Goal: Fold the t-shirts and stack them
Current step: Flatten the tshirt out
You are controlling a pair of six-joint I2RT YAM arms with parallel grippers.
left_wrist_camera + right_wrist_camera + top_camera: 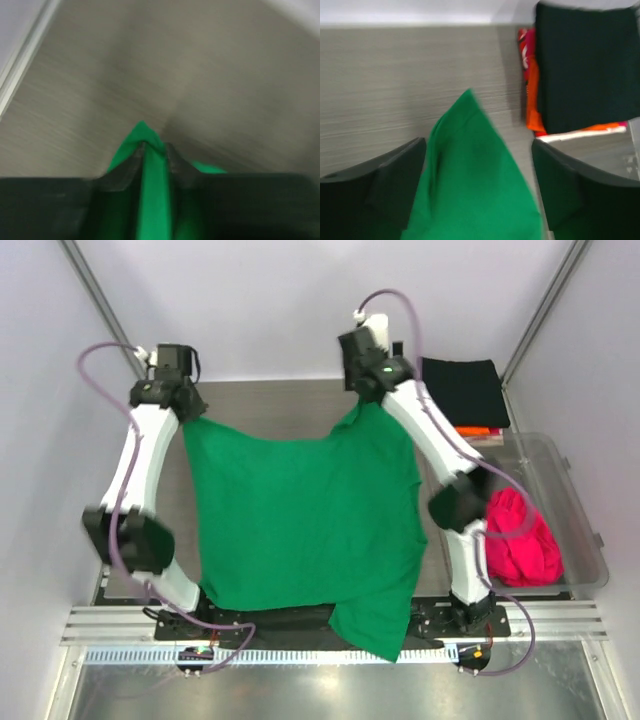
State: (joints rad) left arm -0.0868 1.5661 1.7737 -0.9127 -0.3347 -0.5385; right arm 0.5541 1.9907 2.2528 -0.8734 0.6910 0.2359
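Spreading the green t-shirt (300, 520) over the bench (290, 405), I am clenching my left gripper (152, 150) on one far corner, my right gripper (477, 145) gaping around the other; folding is not yet starting; the black t-shirt (462, 390) is topping the far-right stack; the magenta t-shirt (520, 540) is lying crumpled in the bin (585, 530).

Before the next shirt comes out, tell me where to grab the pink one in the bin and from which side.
Pinch the raised, crumpled hump of the pink shirt from straight above. It lies bunched inside the clear bin, whose walls would likely block a sideways approach.
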